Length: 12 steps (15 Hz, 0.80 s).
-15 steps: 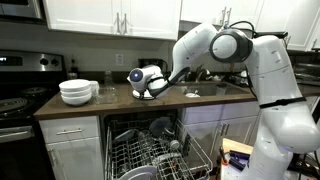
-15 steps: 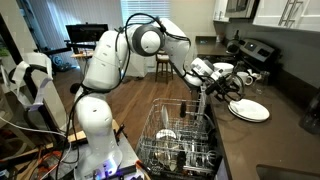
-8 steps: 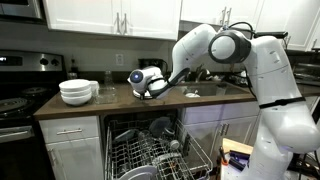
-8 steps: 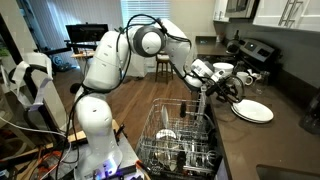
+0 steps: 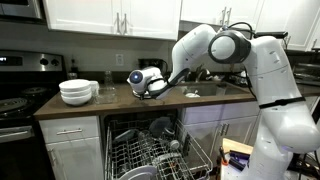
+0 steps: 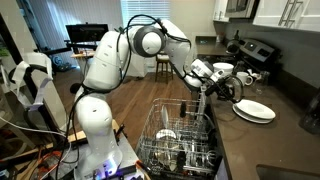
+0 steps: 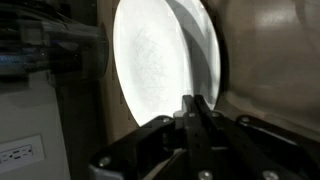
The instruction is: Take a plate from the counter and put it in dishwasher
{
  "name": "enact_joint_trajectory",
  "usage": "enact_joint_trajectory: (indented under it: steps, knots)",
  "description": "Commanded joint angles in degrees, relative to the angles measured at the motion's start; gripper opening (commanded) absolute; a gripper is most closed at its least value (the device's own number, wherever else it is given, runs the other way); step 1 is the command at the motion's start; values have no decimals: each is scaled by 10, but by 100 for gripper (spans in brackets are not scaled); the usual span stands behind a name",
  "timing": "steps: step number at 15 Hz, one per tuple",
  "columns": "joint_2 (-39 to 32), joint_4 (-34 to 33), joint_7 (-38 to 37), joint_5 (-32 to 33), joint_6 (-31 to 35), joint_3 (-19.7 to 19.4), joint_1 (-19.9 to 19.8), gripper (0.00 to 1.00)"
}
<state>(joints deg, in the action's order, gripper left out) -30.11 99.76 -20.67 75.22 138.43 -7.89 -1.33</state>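
Note:
The plate [image 7: 160, 65] is a flat white round one that takes up the upper middle of the wrist view, and its rim runs in between my fingertips. My gripper [image 7: 195, 102] is shut on that rim. In both exterior views the plate [image 6: 254, 111] [image 5: 152, 96] still lies low on the dark counter [image 5: 110, 101] with the gripper [image 6: 233, 95] [image 5: 150, 89] at its near edge. The dishwasher [image 5: 150, 150] stands open below the counter, its wire rack [image 6: 180, 135] pulled out and partly loaded.
A stack of deep white bowls [image 5: 77, 91] sits on the counter towards the stove [image 5: 15, 100]. The pulled-out rack and dishwasher door take up the floor space in front of the cabinets. White drawers [image 5: 70, 150] flank the dishwasher.
The jaws have closed from wide open onto the plate's rim. The arm has hardly moved, and the plate has stayed on the counter.

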Motion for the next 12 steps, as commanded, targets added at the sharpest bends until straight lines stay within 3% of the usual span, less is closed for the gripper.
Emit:
enact_joint_trajectory:
  steps: [1, 12]
  knots:
    - [6, -2, -1, 11, -1, 8, -3, 6]
    - [16, 7, 11, -18, -4, 39, 5, 6]
